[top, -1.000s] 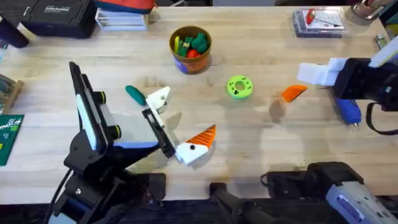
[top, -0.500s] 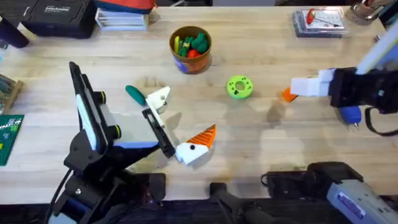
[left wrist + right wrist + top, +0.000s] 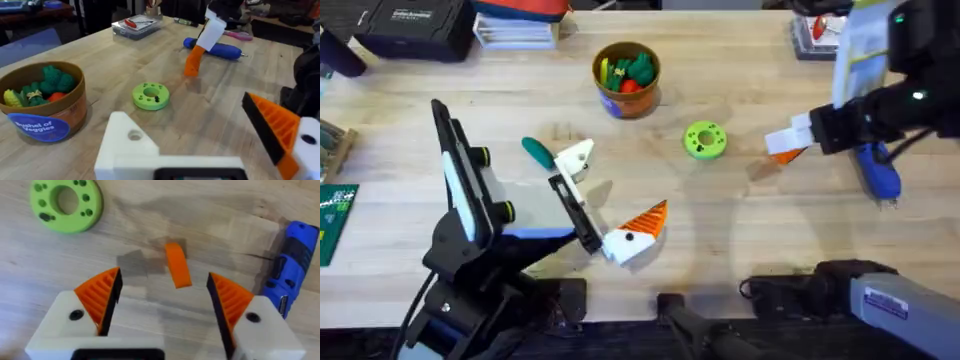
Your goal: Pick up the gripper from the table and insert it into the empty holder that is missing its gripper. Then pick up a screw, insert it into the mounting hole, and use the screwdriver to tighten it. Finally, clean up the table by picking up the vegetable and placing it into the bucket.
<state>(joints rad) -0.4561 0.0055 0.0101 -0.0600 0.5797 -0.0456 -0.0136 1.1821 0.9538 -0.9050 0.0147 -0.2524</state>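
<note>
The right arm had swung in across the desk (image 3: pixel 740 250) over the past second and now hung above the gripper (image 3: pixel 177 265), its fingers (image 3: pixel 100 297) spread wide with the orange piece lying between them, untouched by either pad. A second ago the arm sat farther out, beside the screwdriver (image 3: pixel 878 172); now its white tip stood directly over the gripper (image 3: pixel 787 153). That placed the first step, the pick-up, at the point of closing, by this view, not yet done.

The gripper lay just beside the screwdriver, on the side toward the green disc (image 3: pixel 704 140). The left wrist view showed the right arm's own orange fingertip, with the screwdriver (image 3: pixel 215 50) close behind.

The left arm had not moved. Its own mount carried the holder (image 3: pixel 576 157), bare, and one fitted orange finger (image 3: pixel 645 220); whether these stood open or closed could not be told. The vegetable (image 3: pixel 537 152) lay touching or nearly touching the holder, well apart from the screwdriver. The bucket (image 3: pixel 626 78) stood beyond the disc, already holding mixed toys.

Counted: one loose gripper, one empty holder, one screwdriver, one vegetable on the desk, one bucket, one green disc. Any screws were too small to count; dark specks sat in the disc's holes (image 3: pixel 65 202).
</note>
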